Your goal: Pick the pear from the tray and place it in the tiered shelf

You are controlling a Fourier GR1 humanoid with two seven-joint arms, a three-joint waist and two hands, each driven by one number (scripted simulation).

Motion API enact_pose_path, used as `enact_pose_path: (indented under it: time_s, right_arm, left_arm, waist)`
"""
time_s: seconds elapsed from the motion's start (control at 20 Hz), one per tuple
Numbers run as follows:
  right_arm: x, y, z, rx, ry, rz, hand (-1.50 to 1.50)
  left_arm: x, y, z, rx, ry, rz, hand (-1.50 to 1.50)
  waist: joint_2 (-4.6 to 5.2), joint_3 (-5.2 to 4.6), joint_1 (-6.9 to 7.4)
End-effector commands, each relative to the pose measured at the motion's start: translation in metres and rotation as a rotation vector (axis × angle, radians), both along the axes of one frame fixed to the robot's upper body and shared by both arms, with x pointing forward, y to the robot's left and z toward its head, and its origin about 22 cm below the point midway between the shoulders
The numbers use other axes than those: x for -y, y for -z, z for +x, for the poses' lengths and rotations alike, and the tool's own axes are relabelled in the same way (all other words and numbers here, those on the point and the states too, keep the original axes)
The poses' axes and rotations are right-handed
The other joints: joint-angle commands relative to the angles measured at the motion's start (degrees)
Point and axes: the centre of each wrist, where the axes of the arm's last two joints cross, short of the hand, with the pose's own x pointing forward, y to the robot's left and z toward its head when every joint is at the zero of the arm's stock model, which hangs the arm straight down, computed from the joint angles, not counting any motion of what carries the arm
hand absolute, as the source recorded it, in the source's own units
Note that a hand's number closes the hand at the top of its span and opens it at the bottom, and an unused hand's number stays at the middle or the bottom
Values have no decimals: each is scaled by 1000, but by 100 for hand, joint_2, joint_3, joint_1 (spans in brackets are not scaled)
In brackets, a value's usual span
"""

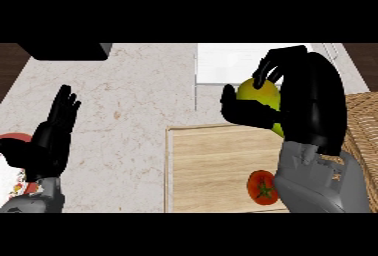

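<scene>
A yellow-green pear (260, 94) is held above the far edge of the wooden tray (210, 170), with my right hand (306, 92) shut on it, thumb on its left side and fingers curled over its top. Much of the pear is hidden by the hand. A wicker basket shows at the right edge, partly behind my right forearm. My left hand (52, 135) rests open at the left, fingers pointing up, away from the tray.
A red tomato (261, 187) lies on the tray near my right wrist. A white panel (225, 62) sits at the back, a dark object (65, 50) at the top left. A red and white item (16, 180) shows behind my left hand.
</scene>
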Motion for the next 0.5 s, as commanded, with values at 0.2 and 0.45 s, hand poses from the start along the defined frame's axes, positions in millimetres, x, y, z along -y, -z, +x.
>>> enact_pose_path:
  time_s: [0.2, 0.45]
  right_arm:
    - [34, 18, 44, -12, 96, 58, 150]
    - [36, 48, 84, 30, 111, 36, 150]
  left_arm:
    - [2, -3, 4, -4, -5, -5, 0]
    - [-14, 12, -7, 9, 10, 7, 0]
  waist:
    - [9, 3, 21]
    - [22, 1, 57]
